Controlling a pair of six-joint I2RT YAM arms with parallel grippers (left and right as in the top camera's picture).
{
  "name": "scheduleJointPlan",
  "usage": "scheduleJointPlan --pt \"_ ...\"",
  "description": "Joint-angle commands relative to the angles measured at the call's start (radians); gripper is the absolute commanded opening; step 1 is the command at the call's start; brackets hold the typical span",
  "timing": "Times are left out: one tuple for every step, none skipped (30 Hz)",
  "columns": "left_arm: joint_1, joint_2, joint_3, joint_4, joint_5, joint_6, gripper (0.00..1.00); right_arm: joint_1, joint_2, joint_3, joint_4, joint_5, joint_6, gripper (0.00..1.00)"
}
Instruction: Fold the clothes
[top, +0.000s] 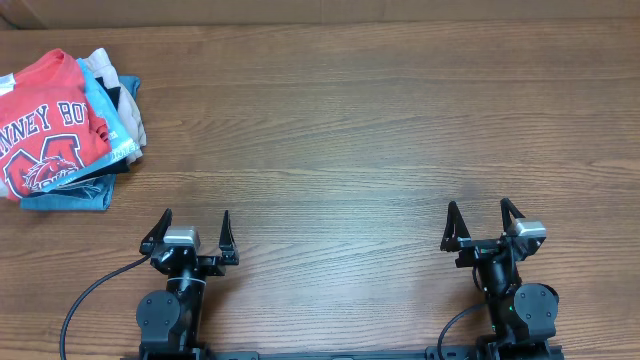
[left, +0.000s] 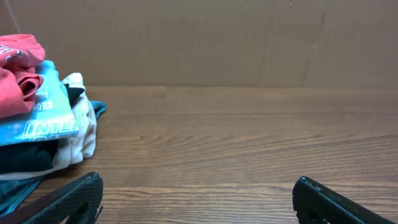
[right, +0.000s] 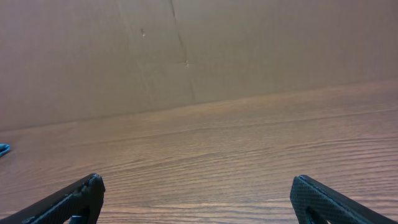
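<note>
The coral-red T-shirt (top: 45, 130) lies folded, lettering and mascot up, on top of a pile of clothes at the far left of the table. In the left wrist view its red edge (left: 15, 74) shows at the left. My left gripper (top: 190, 228) is open and empty near the front edge, well right of and nearer than the pile; its fingers show in the left wrist view (left: 196, 186). My right gripper (top: 483, 222) is open and empty at the front right, with only bare wood between its fingers in the right wrist view (right: 196, 186).
Under the red shirt lie a light blue T-shirt with white print (top: 110, 125), beige (top: 128, 105), black and denim-blue (top: 70, 198) garments. A brown cardboard wall (right: 186, 50) stands behind the wooden table (top: 350, 130).
</note>
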Motion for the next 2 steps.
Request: scheduleJointPlan --pt "-0.006 -0.010 -0.005 0.000 -0.011 0.020 1.00 -0.002 -0.009 -0.011 0.006 0.002 -0.004 1.00" --pt "-0.006 -0.010 -0.005 0.000 -0.011 0.020 1.00 -0.002 -0.009 -0.011 0.006 0.002 -0.004 1.00"
